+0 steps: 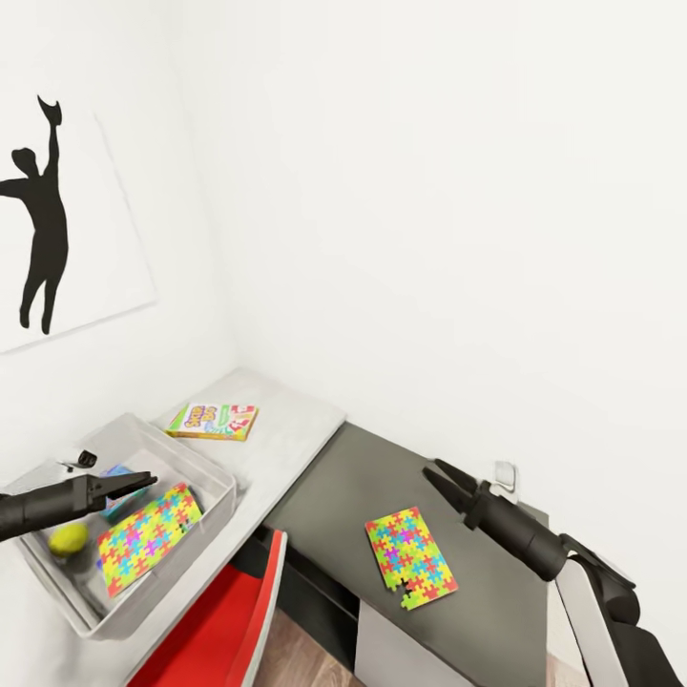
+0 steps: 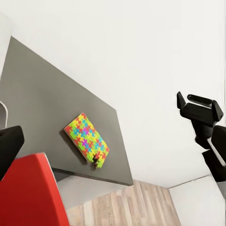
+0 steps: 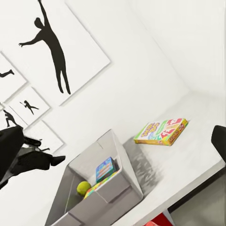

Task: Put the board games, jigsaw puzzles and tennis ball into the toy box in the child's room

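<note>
I see the toy box on the left table holding tennis ball, one jigsaw puzzle and a game, board game just beyond it, second puzzle on the dark table, left gripper fingers spread apart, right gripper fingers slightly spread, both empty.

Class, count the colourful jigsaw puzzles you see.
2: one colourful jigsaw puzzle inside the grey toy box, another flat on the dark table. More may hide inside the box.

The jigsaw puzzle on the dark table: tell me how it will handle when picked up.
The jigsaw puzzle lies flat and thin, so fingers probably must catch an edge. One piece sits loose at its corner, so it may shed pieces or flex if lifted. Likely light.
</note>
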`<state>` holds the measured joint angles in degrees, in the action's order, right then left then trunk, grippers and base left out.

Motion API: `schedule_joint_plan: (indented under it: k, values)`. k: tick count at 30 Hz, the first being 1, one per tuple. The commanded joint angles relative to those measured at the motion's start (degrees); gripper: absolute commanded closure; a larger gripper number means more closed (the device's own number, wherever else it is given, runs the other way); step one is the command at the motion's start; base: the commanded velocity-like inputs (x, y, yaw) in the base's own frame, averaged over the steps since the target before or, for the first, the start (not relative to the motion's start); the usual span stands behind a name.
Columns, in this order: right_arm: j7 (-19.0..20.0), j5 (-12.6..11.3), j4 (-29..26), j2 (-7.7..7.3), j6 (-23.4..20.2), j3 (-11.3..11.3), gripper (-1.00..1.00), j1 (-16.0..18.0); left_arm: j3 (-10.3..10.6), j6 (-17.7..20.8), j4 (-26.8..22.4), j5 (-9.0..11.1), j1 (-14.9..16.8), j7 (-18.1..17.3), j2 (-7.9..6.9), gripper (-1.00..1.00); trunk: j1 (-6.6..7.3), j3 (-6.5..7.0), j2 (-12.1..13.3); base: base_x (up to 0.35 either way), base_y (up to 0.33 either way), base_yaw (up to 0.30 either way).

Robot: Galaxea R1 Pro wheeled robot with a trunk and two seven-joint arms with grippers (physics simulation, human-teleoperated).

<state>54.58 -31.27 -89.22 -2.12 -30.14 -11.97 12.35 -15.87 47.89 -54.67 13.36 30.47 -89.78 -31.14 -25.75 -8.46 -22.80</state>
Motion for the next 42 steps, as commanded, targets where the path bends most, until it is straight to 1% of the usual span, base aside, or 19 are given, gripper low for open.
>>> schedule_joint_plan:
  k: [1,3,8,22,26,31,42]
  values:
    - [0.36,-0.36,0.01,0.02,-0.45,-0.12,-1.0,0.05,0.0,-0.15,1.01,0.34,-0.1,-0.22,0.1,-1.0,-0.04,-0.03,-0.12,0.0,0.0,-0.167]
    - [1.11,-0.37,0.04,0.03,-0.45,-0.35,-1.0,0.05,-0.05,-1.93,3.38,1.24,-0.29,-0.22,0.29,-1.0,-0.04,0.14,-0.12,0.0,0.0,-0.169]
    - [1.6,-0.36,0.08,0.09,-0.45,-0.49,-1.0,0.04,-0.11,-3.33,4.79,1.99,-0.43,-0.22,0.41,-1.0,-0.04,0.57,-0.12,0.0,0.0,-0.175]
    - [1.61,-0.16,0.15,0.21,-0.38,-0.53,-1.0,0.04,-0.21,-3.93,5.14,2.43,-0.5,-0.22,0.46,-1.0,-0.04,1.75,-0.12,0.0,0.0,-0.183]
    - [1.4,0.06,0.17,0.44,-0.37,-0.52,-1.0,0.04,-0.18,-3.94,5.08,2.45,-0.5,-0.22,0.46,-1.0,-0.04,2.09,-0.12,0.0,-0.045,-0.185]
    - [1.26,0.19,0.18,0.58,-0.36,-0.51,-1.0,0.04,-0.43,-3.99,4.86,2.46,-0.5,-0.22,0.46,-1.0,-0.04,2.51,-0.12,0.0,-0.183,-0.186]
    - [1.08,0.24,0.25,0.5,-0.34,-0.55,-1.0,0.04,-0.64,-3.95,3.97,2.46,-0.5,-0.22,0.46,-1.0,-0.04,3.34,-0.12,0.0,-0.278,-0.167]
